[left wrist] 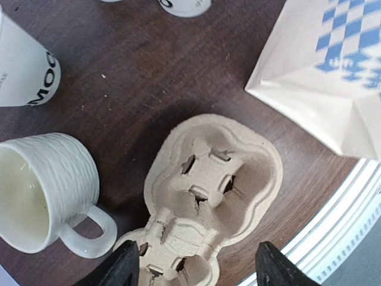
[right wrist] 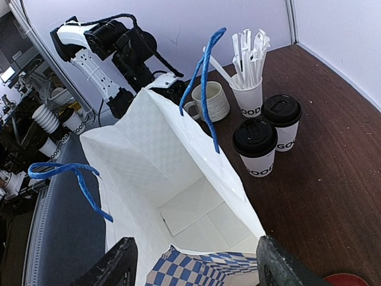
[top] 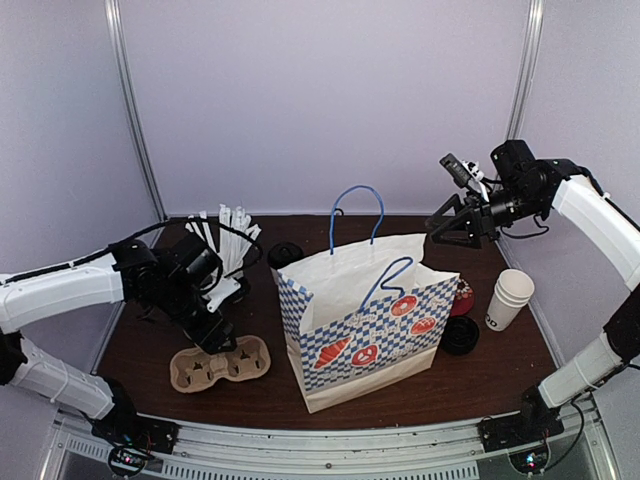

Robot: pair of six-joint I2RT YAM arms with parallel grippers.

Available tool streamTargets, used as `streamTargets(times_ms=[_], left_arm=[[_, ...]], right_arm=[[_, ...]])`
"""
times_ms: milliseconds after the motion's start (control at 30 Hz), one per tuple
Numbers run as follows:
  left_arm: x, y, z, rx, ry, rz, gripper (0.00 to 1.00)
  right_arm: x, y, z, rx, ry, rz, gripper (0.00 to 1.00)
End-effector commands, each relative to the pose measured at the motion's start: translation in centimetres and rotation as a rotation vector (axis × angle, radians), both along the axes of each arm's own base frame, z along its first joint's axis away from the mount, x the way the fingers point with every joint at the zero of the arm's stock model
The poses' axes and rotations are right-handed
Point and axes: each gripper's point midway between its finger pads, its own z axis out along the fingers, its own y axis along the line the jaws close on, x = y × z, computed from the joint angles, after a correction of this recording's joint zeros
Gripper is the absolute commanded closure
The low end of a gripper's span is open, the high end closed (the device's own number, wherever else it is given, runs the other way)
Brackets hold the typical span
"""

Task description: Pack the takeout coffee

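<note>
Two takeout coffee cups (right wrist: 255,146) (right wrist: 281,122), white with black lids, stand on the table behind the paper bag (top: 365,320). In the top view only one black lid (top: 285,254) shows past the bag. The bag stands open and its inside (right wrist: 196,208) is empty. My right gripper (right wrist: 196,271) is open and empty, held high beside the bag's right end; it also shows in the top view (top: 452,228). My left gripper (left wrist: 199,277) is open and empty, low over the cardboard cup carrier (left wrist: 208,190), with the jaws either side of its near end.
A cream ceramic mug (left wrist: 44,190) sits behind the carrier. A cup of straws (right wrist: 248,95) stands by the coffees. A lettered white cup (left wrist: 24,71) has its top cut off. A stack of white cups (top: 510,298), a loose black lid (top: 460,337) and a red disc (top: 463,297) lie right of the bag.
</note>
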Motion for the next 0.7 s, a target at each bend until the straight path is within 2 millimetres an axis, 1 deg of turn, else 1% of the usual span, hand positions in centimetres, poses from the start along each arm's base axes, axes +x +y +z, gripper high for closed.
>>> streamTargets(times_ms=[0, 67, 133, 233, 367, 433, 533, 667], left_arm=[[-0.4, 0.1, -1.8, 0.094, 0.082, -0.092, 0.38], [-0.5, -0.8, -2.5, 0.098, 0.138, -0.131, 0.49], [-0.1, -1.5, -3.4, 0.094, 0.152, -0.138, 0.58], [1.0, -2.6, -4.3, 0.056, 0.115, -0.125, 0.67], [2.0, -4.0, -5.5, 0.025, 0.122, -0.122, 0.78], [2.5, -4.4, -6.3, 0.030, 0.119, -0.117, 0.81], [3.6, -4.7, -6.9, 0.022, 0.083, -0.109, 0.83], [5.3, -4.4, -7.5, 0.050, 0.035, -0.074, 0.84]], right_arm=[[-0.5, -0.1, 0.3, 0.021, -0.020, 0.020, 0.28], [-0.7, -0.1, 0.3, 0.021, -0.023, 0.020, 0.28], [-0.9, -0.1, 0.3, 0.023, -0.026, 0.021, 0.28], [-1.1, -0.2, 0.4, 0.024, -0.032, 0.020, 0.28], [-1.2, -0.2, 0.4, 0.025, -0.034, 0.020, 0.28], [-1.1, -0.2, 0.3, 0.024, -0.034, 0.018, 0.28], [-1.0, -0.2, 0.2, 0.023, -0.034, 0.017, 0.28], [-1.0, -0.2, 0.1, 0.023, -0.029, 0.015, 0.28]])
